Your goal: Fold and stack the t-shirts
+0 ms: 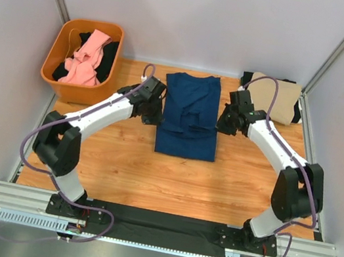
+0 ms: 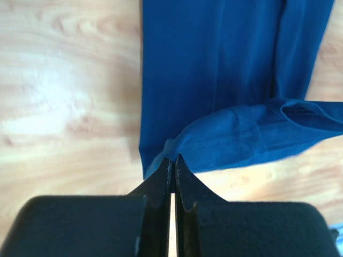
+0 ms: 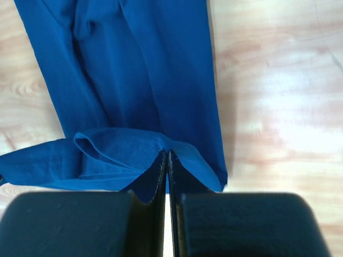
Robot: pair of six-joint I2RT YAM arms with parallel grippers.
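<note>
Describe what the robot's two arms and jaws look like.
The left arm and right arm match: white link shells, black joints and bases. A thin purple cable loops along each. The jaws are black wedges tapering to narrow tips.

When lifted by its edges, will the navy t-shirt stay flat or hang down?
Probably floppy: the navy t-shirt folds over where the left hand and right hand pinch it. Lifted, it likely sags between them. Pushed, it would probably bunch on the wooden table.
</note>
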